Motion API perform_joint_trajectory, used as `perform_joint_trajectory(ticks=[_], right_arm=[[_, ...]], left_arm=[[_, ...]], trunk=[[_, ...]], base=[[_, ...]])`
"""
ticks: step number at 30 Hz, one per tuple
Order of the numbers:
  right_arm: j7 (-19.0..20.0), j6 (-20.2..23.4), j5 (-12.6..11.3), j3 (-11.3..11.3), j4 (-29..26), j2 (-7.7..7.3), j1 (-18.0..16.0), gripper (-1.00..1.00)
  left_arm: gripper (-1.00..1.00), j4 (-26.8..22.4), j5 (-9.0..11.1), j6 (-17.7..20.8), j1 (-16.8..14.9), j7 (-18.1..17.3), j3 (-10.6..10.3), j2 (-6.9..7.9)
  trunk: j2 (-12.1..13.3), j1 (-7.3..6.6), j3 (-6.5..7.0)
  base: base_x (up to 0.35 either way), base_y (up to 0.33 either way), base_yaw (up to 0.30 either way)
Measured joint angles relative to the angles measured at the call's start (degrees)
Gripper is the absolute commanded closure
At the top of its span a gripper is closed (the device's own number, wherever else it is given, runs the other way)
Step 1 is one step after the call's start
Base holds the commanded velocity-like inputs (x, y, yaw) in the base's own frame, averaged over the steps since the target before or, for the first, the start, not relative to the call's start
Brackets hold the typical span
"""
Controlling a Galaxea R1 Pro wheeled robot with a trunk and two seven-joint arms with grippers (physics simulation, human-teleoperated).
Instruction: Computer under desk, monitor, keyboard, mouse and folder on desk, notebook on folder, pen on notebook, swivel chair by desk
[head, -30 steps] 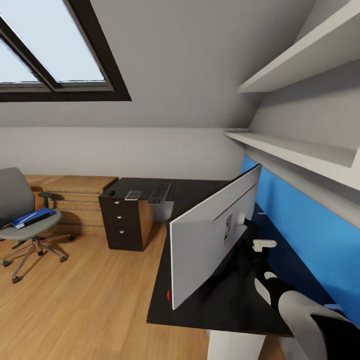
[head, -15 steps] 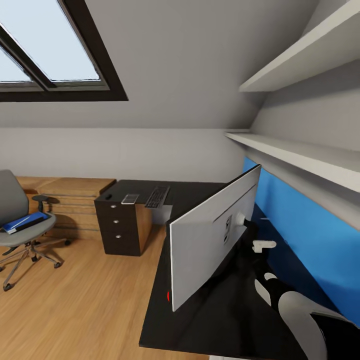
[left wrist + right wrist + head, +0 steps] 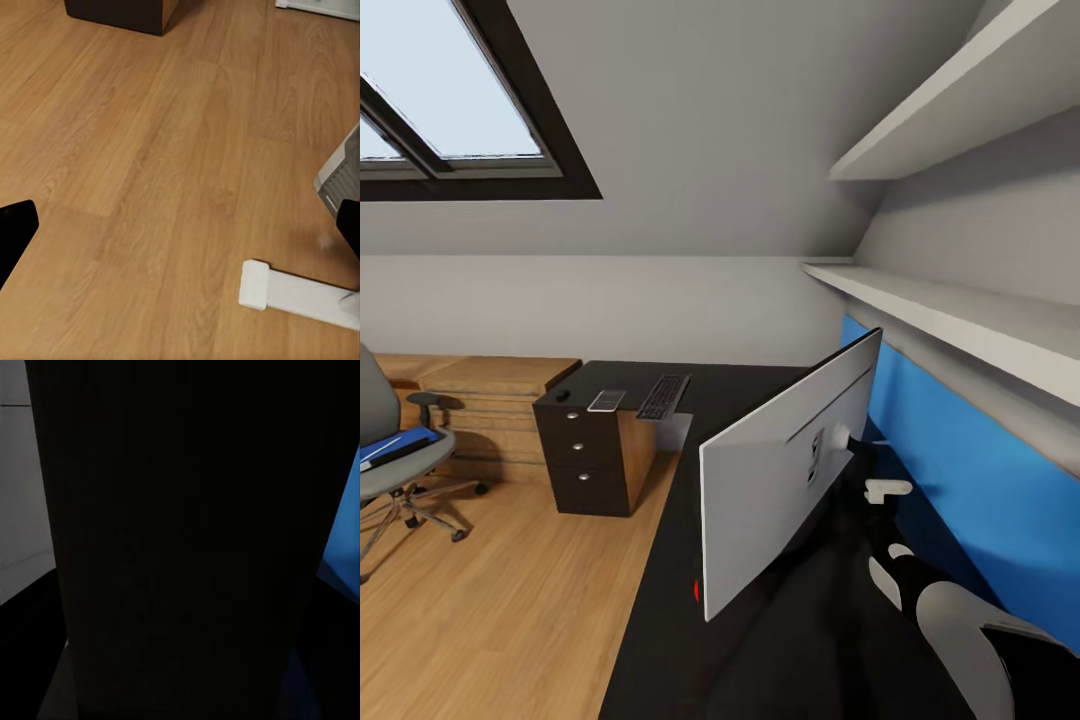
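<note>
Monitor (image 3: 780, 470), keyboard (image 3: 663, 396) on counter (image 3: 660, 640); folder (image 3: 395, 447) on chair (image 3: 390, 470) remains. Left jaws apart; right: cannot tell.

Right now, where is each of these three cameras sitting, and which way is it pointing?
Head view: on the robot's head, looking down over the desk, behind the monitor; its right arm shows.
Left wrist view: near the left gripper, facing the wood floor; dark fingertips show.
Right wrist view: pressed against something dark.
Head and left wrist views share the floor.
</note>
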Motion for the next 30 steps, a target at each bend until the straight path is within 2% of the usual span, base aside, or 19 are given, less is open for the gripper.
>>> perform_joint_trajectory(ticks=[21, 30], right_arm=[[0.0, 0.1, -0.5, 0.4, -0.1, 0.02, 0.0, 1.0], [0.0, 0.0, 0.1, -0.1, 0.0, -0.03, 0.0, 1.0]], left_arm=[[-1.0, 0.0, 0.0, 0.0, 0.0, 0.0, 0.0, 0.0], [-1.0, 0.0, 0.0, 0.0, 0.0, 0.0, 0.0, -0.05]], trunk=[[0.0, 0.01, 0.0], [0.0, 0.01, 0.0]], base=[[0.001, -0.002, 0.0], [0.0, 0.0, 0.0]])
